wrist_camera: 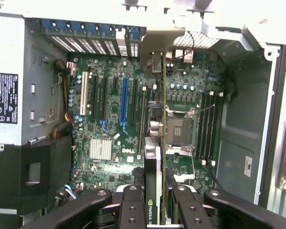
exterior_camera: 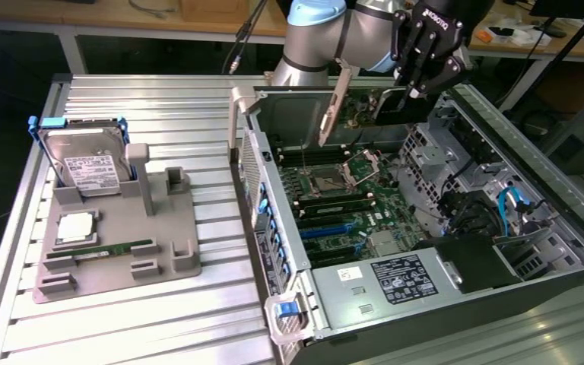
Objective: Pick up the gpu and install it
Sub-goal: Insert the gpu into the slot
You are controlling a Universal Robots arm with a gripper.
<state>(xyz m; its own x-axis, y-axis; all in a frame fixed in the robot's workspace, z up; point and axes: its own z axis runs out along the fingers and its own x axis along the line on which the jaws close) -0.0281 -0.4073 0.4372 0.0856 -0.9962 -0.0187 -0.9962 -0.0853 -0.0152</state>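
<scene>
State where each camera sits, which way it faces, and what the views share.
Exterior view: off the arm, high, looking down on the table and open case; the arm and pincer show.
Wrist view: on the wrist, looking along the fingers into the case at the motherboard.
Shared: the pincer shut on the gpu, the case, the motherboard.

Open computer case (exterior_camera: 561, 209) around fingers (exterior_camera: 419, 72). Motherboard (exterior_camera: 345, 209) beneath fingers, CPU socket (exterior_camera: 338, 176) close. Power supply (exterior_camera: 394, 277) well apart. Gray holder (exterior_camera: 119, 228) far off, exterior view's left: hard drive (exterior_camera: 84, 163) upright, memory stick (exterior_camera: 115, 249), processor chip (exterior_camera: 74, 226). Ribbed table (exterior_camera: 170, 99) underneath.
</scene>
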